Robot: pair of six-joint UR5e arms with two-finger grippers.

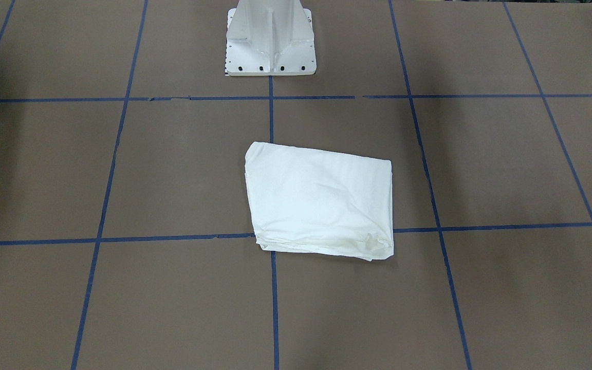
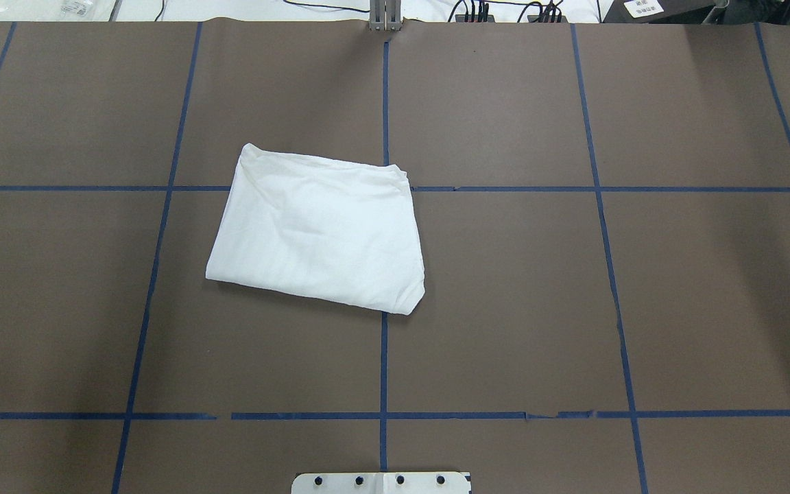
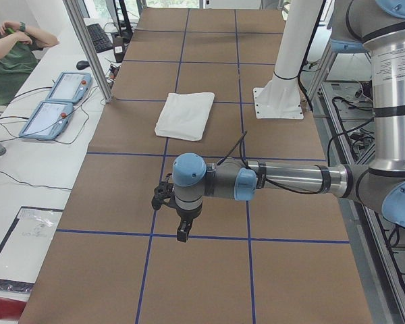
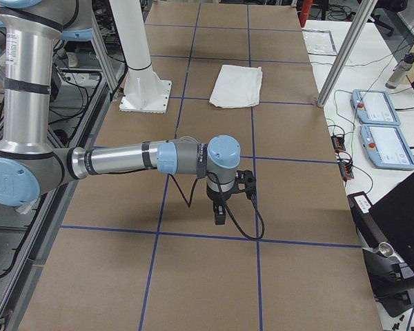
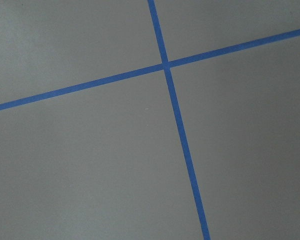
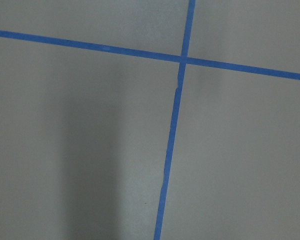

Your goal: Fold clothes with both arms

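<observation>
Shirt lies folded mid-tabletop, well in from every edge; collar, label and print are hidden in the fold. Only the side views catch left gripper and right gripper, each over an opposite tabletop end. Released or clenched: cannot tell. Wrist views show just tape lines.

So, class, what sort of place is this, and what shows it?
Likely a robotics lab: a brown paper-covered table gridded with blue tape, a grey metal tubular left arm and right arm, and touchscreen control pendants nearby.
</observation>
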